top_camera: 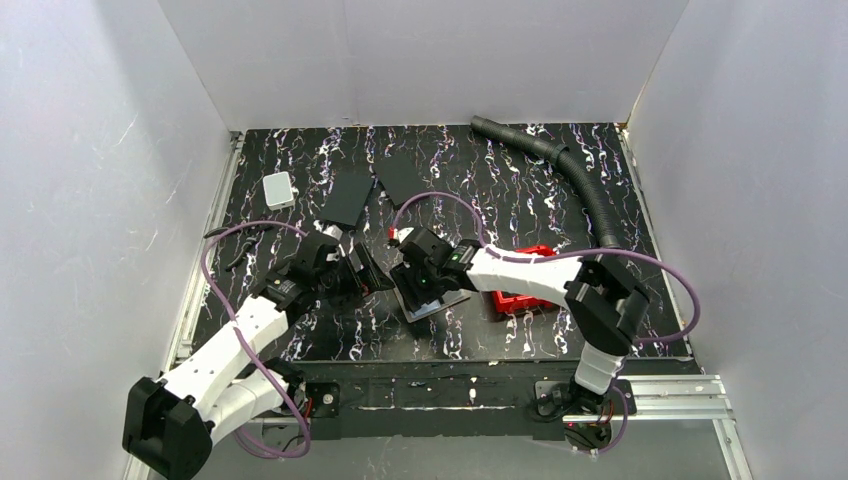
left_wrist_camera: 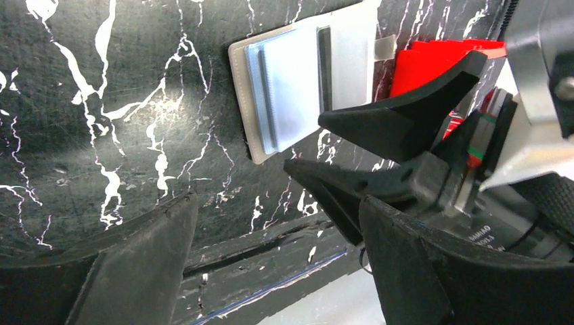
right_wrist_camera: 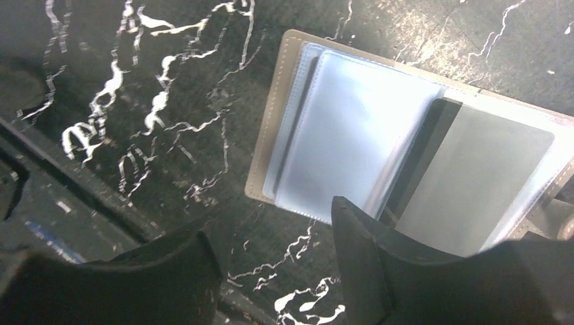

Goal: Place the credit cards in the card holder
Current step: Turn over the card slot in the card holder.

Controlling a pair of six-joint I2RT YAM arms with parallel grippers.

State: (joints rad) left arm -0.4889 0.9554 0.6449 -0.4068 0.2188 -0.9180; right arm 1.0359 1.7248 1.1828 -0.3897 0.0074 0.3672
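My black marbled table (top_camera: 520,180) carries a red tray (top_camera: 512,301) on the right, two black slabs (top_camera: 350,198) farther back, a white box (top_camera: 279,189) left of them, a ribbed hose (top_camera: 585,185) far right.

- The left arm (top_camera: 235,345) rises from its base at the near left corner and stretches far and to the right, toward the middle of the scene.
- The left gripper (left_wrist_camera: 274,223) points down at a slant, with its two black fingers (left_wrist_camera: 135,264) spread wide.
- The right arm (top_camera: 520,272) climbs from its near right base to a sharply bent elbow, and its white forearm then runs left.
- The right gripper (right_wrist_camera: 267,230) tilts downward with its jaws parted. It sits just right of the left gripper, and their tips are near each other.
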